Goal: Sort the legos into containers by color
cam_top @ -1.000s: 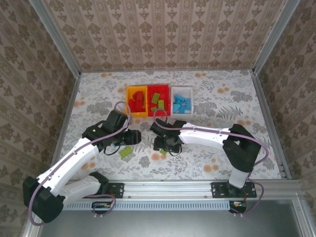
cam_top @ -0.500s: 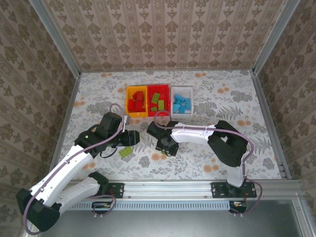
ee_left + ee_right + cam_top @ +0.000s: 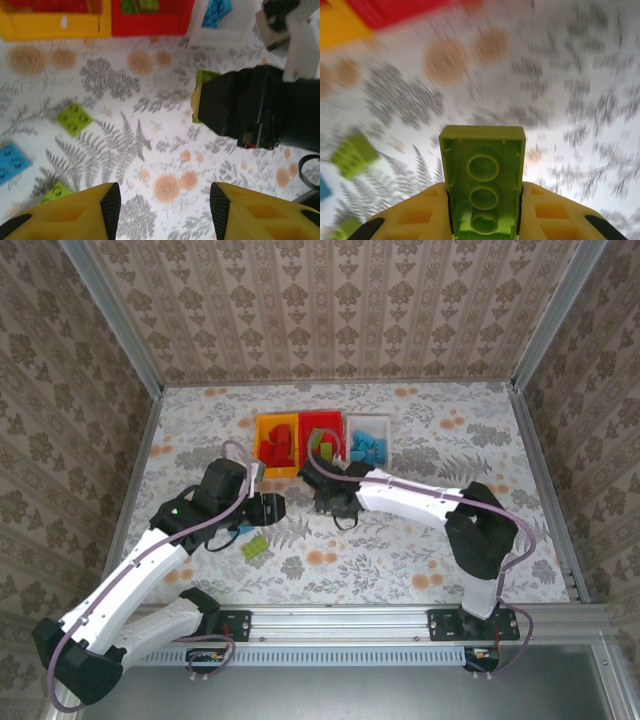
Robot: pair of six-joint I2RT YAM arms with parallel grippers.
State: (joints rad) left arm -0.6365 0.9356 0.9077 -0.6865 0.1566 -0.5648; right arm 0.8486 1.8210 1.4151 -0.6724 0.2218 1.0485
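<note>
**Right gripper (image 3: 482, 202) pinches a green brick (image 3: 482, 175)**

It holds the brick above the table (image 3: 420, 550), near the red bin (image 3: 322, 417). The left gripper (image 3: 165, 205) hangs with fingers spread over a loose green lego (image 3: 74, 119) and a blue lego (image 3: 11, 162).

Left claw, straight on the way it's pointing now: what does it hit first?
Probably bare tablecloth: the left claw tilts down at it. A green brick lies to one side of that line, the right arm's black wrist to the other. Depth unclear.
</note>
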